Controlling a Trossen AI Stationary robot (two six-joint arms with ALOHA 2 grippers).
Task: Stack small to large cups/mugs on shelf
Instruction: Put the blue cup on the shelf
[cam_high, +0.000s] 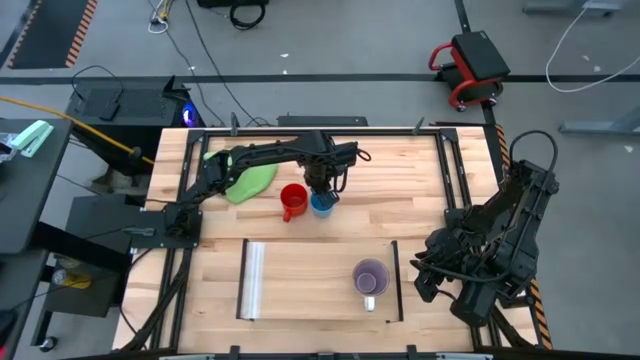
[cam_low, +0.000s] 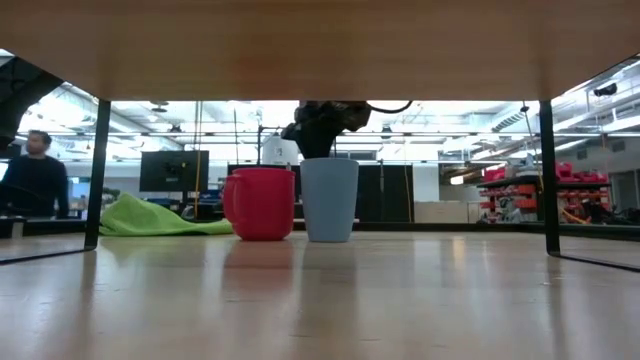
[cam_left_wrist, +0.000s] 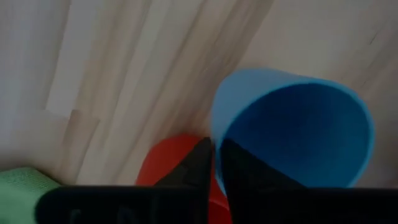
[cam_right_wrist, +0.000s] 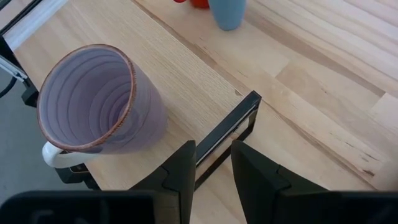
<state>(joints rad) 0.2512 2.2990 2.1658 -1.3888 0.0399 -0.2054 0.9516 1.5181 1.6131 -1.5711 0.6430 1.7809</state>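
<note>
The left gripper (cam_high: 322, 192) is pinching the light-blue cup (cam_high: 322, 204) by its rim, risking knocking the red mug (cam_high: 292, 201) standing just beside its fingers (cam_left_wrist: 198, 167) when lifting.

The high view looks straight down on the whole bench (cam_high: 300, 250). The low view looks level across it. The left wrist view sits close above the blue cup (cam_left_wrist: 292, 130), apparently the one both share.
</note>
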